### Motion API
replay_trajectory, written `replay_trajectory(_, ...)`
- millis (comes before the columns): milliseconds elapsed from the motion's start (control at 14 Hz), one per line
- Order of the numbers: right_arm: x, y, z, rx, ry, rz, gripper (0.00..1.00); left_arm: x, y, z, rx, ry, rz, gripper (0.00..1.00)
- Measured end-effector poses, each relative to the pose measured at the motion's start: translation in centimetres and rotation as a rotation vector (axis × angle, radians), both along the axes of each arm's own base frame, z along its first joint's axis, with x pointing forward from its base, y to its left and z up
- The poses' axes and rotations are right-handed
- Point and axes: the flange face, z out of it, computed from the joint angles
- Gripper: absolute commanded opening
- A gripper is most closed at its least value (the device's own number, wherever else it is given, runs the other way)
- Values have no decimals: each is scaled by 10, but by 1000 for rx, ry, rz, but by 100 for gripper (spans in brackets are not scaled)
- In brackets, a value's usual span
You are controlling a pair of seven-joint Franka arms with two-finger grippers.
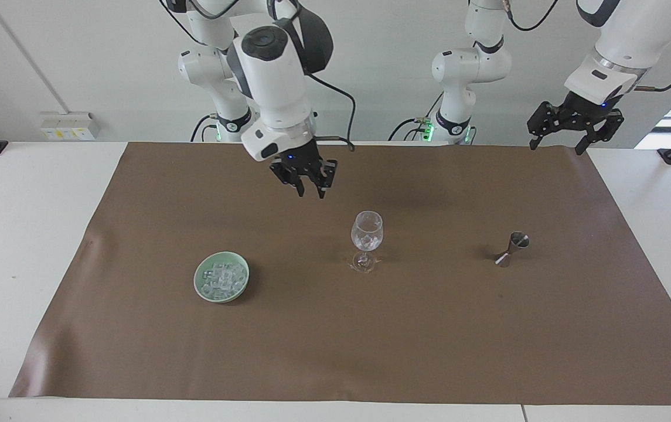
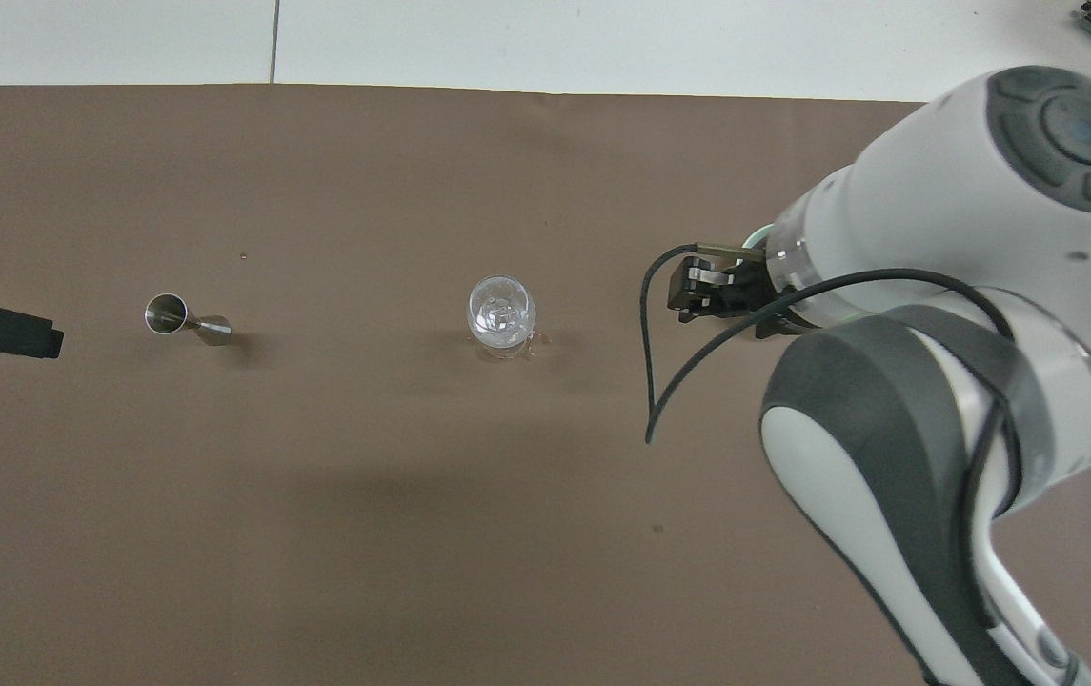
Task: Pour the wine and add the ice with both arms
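Right tool (image 1: 310, 187) raised over mat between glass (image 1: 367, 231) and ice (image 1: 222, 280) bowl (image 1: 201, 291), fingers slightly apart, empty. Left tool (image 1: 574, 126) waits, spread. Next: move farther away from the glass.

White jointed arms (image 1: 276, 70), grey elbow patches, black cables, black jaws, green lights at bases
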Motion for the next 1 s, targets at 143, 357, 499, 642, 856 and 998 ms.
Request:
replay_trajectory(143,-5,-61,6,-11,40,45,91,0,1,0,0,0,2,100)
replay_trajectory(357,-13,-141,14,-6,70,80,95,0,2,0,2,-1,3,100)
replay_trajectory(499,-17,-173,21,-2,53,87,98,1,3,-1,12,14,0,100)
replay_trajectory(642,-19,-185,24,-7,45,96,100,6,3,-7,13,26,-3,100)
replay_trajectory(856,-19,-184,23,-33,48,106,100,11,3,-14,12,34,-12,100)
replay_trajectory(998,-19,-186,23,-50,49,115,100,13,3,-17,11,39,-18,100)
